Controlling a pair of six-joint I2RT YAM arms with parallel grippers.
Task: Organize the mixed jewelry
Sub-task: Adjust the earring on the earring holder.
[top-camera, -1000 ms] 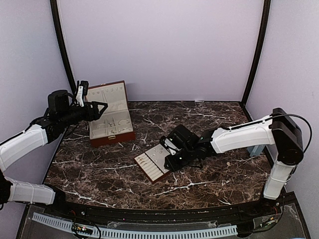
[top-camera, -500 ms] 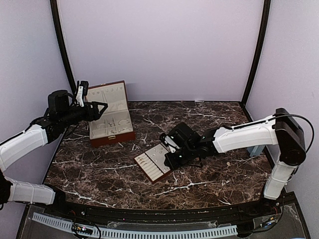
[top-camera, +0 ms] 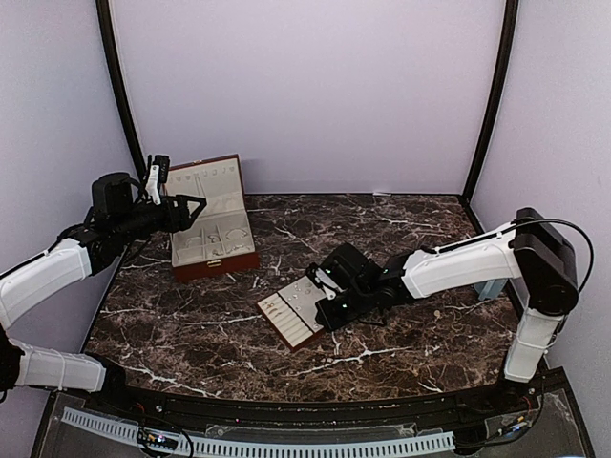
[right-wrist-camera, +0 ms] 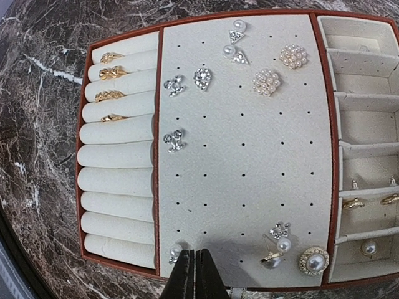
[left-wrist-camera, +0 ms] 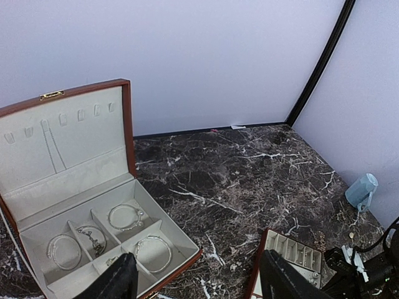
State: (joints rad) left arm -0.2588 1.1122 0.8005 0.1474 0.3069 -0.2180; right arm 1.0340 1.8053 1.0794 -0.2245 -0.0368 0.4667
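Observation:
The cream slotted tray (right-wrist-camera: 249, 162) lies under my right gripper (right-wrist-camera: 193, 275), whose jaws are pressed shut with nothing visible between them, at the tray's near edge next to a small pearl stud (right-wrist-camera: 175, 252). The tray holds mixed jewelry: gold rings (right-wrist-camera: 112, 73) in the roll slots, silver studs (right-wrist-camera: 175, 85), pearl clusters (right-wrist-camera: 267, 81) and pearl earrings (right-wrist-camera: 313, 260). In the top view the right gripper (top-camera: 329, 305) is at the tray's (top-camera: 286, 315) right edge. My left gripper (left-wrist-camera: 199, 283) is open and empty, raised beside the open reddish-brown box (top-camera: 212, 258).
The box (left-wrist-camera: 68, 143) holds silvery bracelets (left-wrist-camera: 124, 217) in its cream compartments. A pale blue object (top-camera: 489, 286) stands at the table's right edge, also in the left wrist view (left-wrist-camera: 361, 190). Dark marble table (top-camera: 191, 324), purple walls behind.
My right gripper has shifted slightly along the tray's right edge. The left arm has not moved.

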